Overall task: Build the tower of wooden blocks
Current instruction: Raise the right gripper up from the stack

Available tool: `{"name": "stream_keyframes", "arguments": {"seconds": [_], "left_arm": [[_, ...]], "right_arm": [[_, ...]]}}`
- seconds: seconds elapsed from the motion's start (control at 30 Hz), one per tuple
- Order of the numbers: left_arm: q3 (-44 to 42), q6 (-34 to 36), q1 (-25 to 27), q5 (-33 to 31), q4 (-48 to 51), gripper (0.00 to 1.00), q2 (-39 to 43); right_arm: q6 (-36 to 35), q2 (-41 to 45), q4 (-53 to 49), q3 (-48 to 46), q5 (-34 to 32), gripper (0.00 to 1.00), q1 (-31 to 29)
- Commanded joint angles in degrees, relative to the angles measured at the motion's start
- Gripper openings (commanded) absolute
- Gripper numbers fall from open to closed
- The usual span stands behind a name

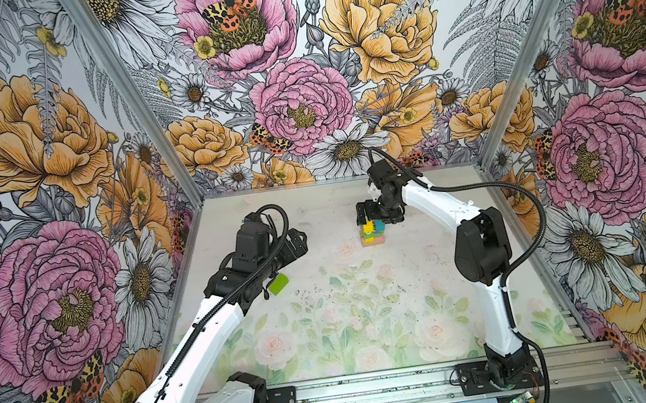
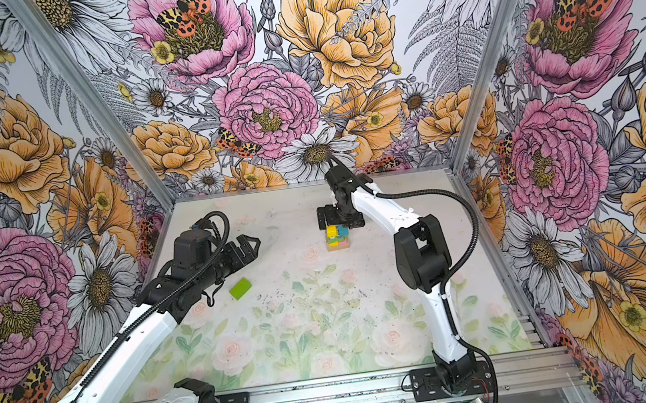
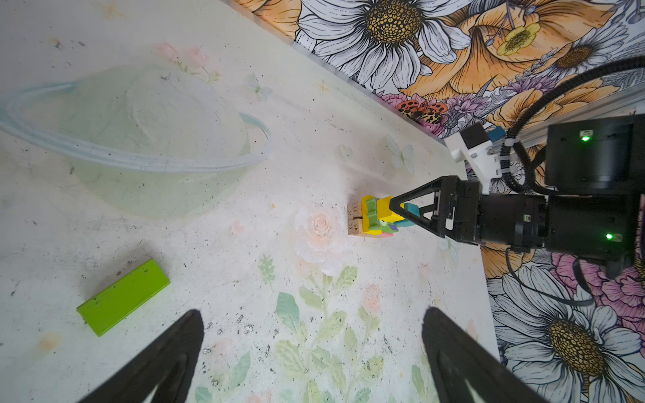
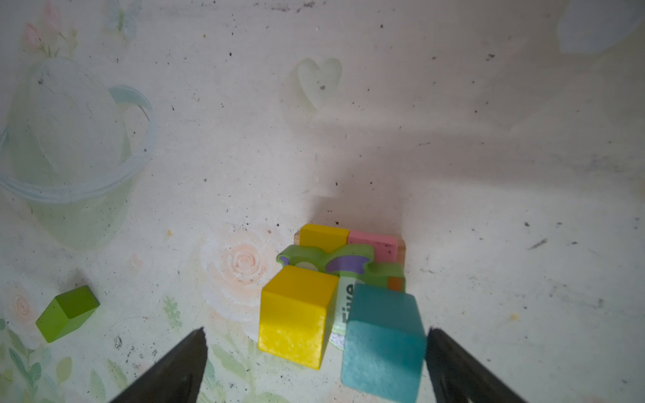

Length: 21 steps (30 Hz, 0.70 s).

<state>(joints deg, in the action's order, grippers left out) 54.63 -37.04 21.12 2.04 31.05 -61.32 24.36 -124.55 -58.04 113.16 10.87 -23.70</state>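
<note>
Lime green block [image 2: 240, 289] lies apart; right gripper [image 4: 314, 352] gapes around the tower [image 1: 373, 233]; left gripper [image 3: 312, 352] released, empty.

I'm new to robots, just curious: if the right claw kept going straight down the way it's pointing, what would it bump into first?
Probably the teal cube atop the wood block tower. The right gripper hangs open above it, one finger right beside the cube. Exact height is unclear.

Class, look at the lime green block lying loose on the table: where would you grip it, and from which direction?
Grip the lime green block across its two long side faces, near mid-length, coming straight down. It lies flat and alone on the table, so those parallel faces are free, and the open left end effector is nearest.
</note>
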Motion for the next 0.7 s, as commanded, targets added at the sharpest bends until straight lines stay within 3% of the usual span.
{"name": "stream_keyframes", "arguments": {"seconds": [0.0,0.67], "left_arm": [[-0.83,1.02,-0.47,1.02,-0.37,0.99,0.09],[-2.03,1.00,-0.82,1.06,-0.37,0.99,1.10]], "right_arm": [[0.25,-0.78,0.38,0.17,1.05,0.99,-0.55],[0.38,-1.13,0.38,0.94,1.62,0.97,-1.34]]}}
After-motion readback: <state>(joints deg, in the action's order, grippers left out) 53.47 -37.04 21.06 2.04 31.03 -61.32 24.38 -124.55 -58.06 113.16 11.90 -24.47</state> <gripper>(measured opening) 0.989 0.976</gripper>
